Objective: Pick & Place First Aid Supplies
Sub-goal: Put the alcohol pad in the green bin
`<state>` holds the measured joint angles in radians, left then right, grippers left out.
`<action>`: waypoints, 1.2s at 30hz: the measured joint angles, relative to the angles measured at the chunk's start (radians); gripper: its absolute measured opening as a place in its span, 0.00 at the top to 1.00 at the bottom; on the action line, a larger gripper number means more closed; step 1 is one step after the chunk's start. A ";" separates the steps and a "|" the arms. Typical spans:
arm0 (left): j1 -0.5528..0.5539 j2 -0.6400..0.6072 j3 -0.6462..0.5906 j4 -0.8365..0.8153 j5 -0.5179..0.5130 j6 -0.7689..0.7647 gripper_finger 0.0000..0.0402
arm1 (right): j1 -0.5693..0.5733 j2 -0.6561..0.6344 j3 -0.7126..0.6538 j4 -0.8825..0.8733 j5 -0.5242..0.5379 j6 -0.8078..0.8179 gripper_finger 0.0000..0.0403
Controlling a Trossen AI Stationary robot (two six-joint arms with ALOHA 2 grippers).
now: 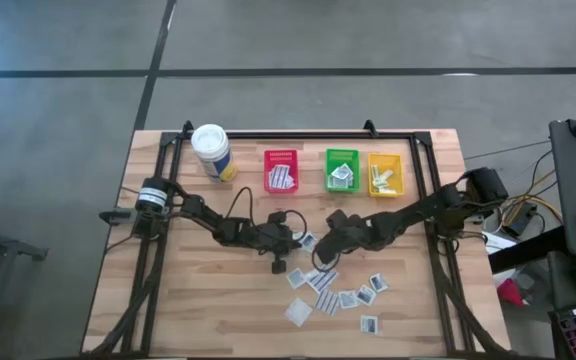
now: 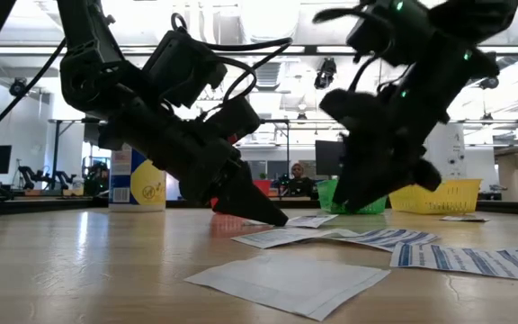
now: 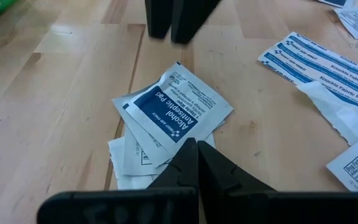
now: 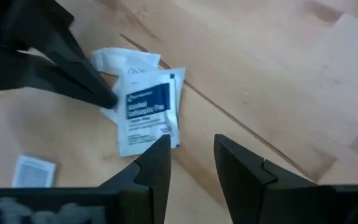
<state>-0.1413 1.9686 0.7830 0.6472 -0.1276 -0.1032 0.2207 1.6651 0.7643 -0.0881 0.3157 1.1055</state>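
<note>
We press our left end effector (image 3: 194, 163), fingers together, onto the small heap of alcohol pad packets (image 3: 173, 115) at mid-bench, seemingly to pin it, while our right end effector (image 4: 191, 163) hovers spread just beside it, apparently ready to lift one packet.

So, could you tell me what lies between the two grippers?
A small stack of alcohol pad packets lies between left gripper and right gripper, per both wrist views.

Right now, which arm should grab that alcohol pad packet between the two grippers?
Right, probably. The right gripper is open, just short of the alcohol pad packet. The left gripper is shut, its tip pressing the packet's edge.
</note>
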 joint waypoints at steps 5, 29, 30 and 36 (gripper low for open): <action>0.000 0.000 -0.002 0.000 0.000 0.000 1.00 | -0.003 0.054 0.000 0.036 -0.002 0.026 0.71; 0.000 0.003 -0.004 0.038 0.001 -0.048 1.00 | -0.005 0.058 0.000 0.115 -0.009 0.048 0.71; 0.000 0.003 -0.004 0.038 0.000 -0.048 1.00 | -0.005 0.058 0.000 0.114 -0.009 0.048 0.71; 0.000 0.003 -0.004 0.037 0.000 -0.050 1.00 | -0.008 0.058 0.000 0.094 0.013 0.065 0.71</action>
<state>-0.1410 1.9717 0.7791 0.6846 -0.1271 -0.1531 0.2127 1.7229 0.7643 0.0063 0.3284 1.1700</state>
